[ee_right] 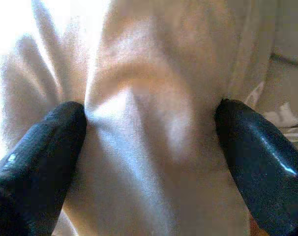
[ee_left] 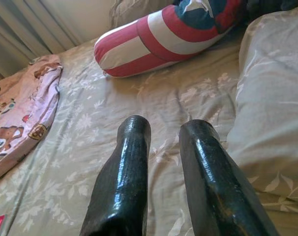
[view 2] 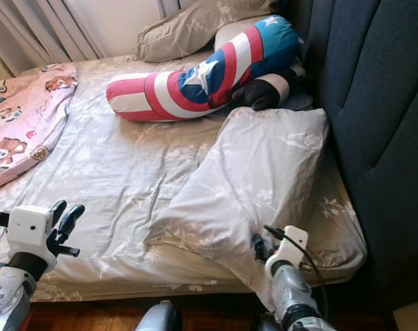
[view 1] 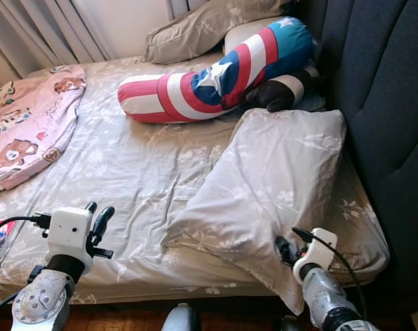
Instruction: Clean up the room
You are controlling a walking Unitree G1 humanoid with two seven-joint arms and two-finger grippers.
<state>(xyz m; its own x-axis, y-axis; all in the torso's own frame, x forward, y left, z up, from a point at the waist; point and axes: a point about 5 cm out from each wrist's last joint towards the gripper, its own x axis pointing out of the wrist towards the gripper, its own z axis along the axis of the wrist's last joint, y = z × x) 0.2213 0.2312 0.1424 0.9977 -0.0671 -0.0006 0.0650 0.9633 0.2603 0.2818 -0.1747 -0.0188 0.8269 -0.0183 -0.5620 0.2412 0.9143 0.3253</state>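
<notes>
Since the grey floral cotton pillow (view 1: 264,186) lies askew, our right gripper (ee_right: 149,132) clamps its bunched corner to reposition it; our left gripper (ee_left: 163,147) hovers, fingers slightly apart.

Grey sheet (view 1: 126,165) carried a pale leaf print, and the big pillow (view 1: 271,179) at the bed's right edge matched it, grey with white sprigs. Bolster cushion (view 1: 223,72) near the head edge flashed red and white stripes, blue with a white star. Pink blanket (view 1: 26,127) at the left edge showed cartoon bears. Headboard (view 1: 388,89) was dark blue-grey
</notes>
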